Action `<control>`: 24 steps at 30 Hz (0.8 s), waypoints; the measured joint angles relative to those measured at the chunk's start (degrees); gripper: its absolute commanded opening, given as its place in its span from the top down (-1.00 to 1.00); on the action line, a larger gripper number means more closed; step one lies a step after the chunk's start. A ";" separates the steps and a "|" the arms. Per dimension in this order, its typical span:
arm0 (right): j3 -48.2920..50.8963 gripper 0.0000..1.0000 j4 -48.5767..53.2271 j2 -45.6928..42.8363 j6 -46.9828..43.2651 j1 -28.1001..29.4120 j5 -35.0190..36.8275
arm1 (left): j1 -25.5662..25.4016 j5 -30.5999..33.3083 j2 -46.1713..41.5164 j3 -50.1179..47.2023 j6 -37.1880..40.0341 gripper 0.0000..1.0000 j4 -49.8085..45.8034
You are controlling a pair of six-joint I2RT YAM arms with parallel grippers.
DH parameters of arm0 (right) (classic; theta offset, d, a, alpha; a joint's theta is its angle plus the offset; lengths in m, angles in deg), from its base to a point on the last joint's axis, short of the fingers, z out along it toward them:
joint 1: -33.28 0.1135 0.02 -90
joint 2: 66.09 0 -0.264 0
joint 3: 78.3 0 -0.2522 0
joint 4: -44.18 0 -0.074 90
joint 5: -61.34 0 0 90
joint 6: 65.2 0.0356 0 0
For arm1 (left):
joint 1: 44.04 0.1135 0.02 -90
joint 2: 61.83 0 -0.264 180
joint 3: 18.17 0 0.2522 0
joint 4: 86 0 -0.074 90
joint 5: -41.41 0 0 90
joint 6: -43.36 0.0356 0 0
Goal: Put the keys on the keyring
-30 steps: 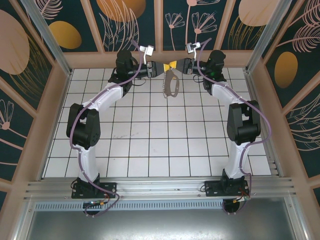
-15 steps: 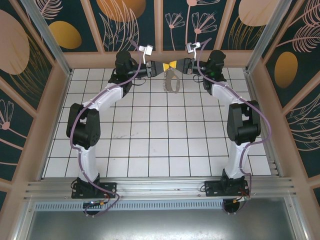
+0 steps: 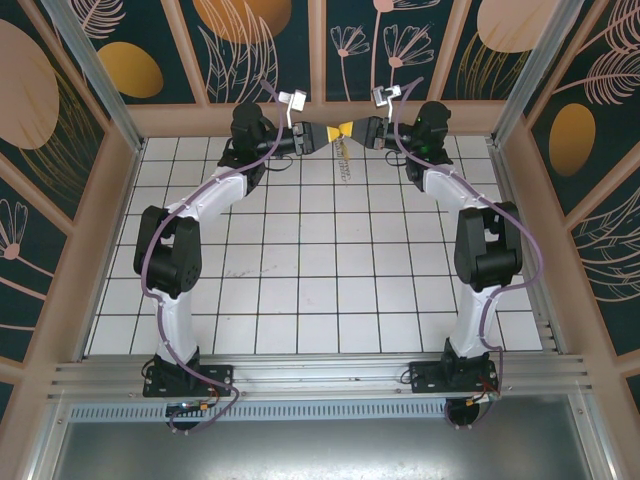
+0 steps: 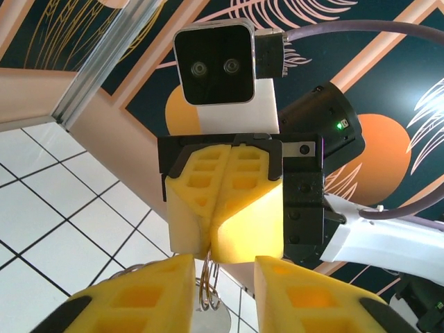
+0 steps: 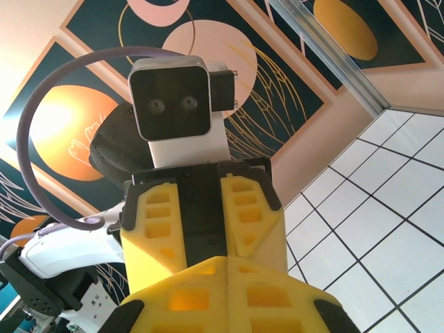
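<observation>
Keyring (image 4: 210, 284) and both tools are held up off the tiles at the far edge of the table (image 3: 300, 290). This is probably so the loop can hang free and be reached from either side. The left arm (image 3: 200, 210) and the right arm (image 3: 470, 215) bend inward there until their ends meet nose to nose.

The right gripper (image 4: 211, 243) is clamped tight, its yellow pads pressed together. The thin wire of the keyring drops out from between them, so this arm seems to act as the steady holder. The left gripper (image 4: 224, 295) faces it with its fingers (image 4: 149, 295) parted, one on each side of the hanging wire. I cannot tell whether they touch it. The gap suggests this gripper is placed to pinch or spread the loop, not to carry it.

From overhead, the keyring shows as a long, wiry grey and gold bunch hanging below the meeting fingertips. A silvery piece (image 4: 208, 320) hangs at the wire's lower end, cut off by the frame edge. I cannot tell whether it is one of the keys, so how far the threading has got is uncertain.
</observation>
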 measured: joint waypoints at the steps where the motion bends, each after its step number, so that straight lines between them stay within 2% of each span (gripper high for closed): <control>1: 0.04 1.00 0.00 -0.11 -0.11 0.00 0.15 | 0.00 0.00 0.00 0.02 0.22 0.59 0.04; 8: 0.04 1.00 0.00 -0.83 -0.13 0.09 0.92 | -0.07 0.02 0.02 0.04 0.35 0.82 0.07; 11: 0.15 1.00 0.00 -0.85 -0.15 0.09 1.03 | -0.07 0.07 0.02 0.04 0.24 1.00 0.04; 18: 1.05 1.00 -0.11 -1.53 -0.33 0.09 1.66 | -0.17 0.04 0.04 -0.11 -0.24 1.00 0.98; 24: 1.66 1.00 0.00 -2.38 -1.16 0.11 2.25 | -0.42 0.59 0.04 -2.16 -2.78 1.00 6.43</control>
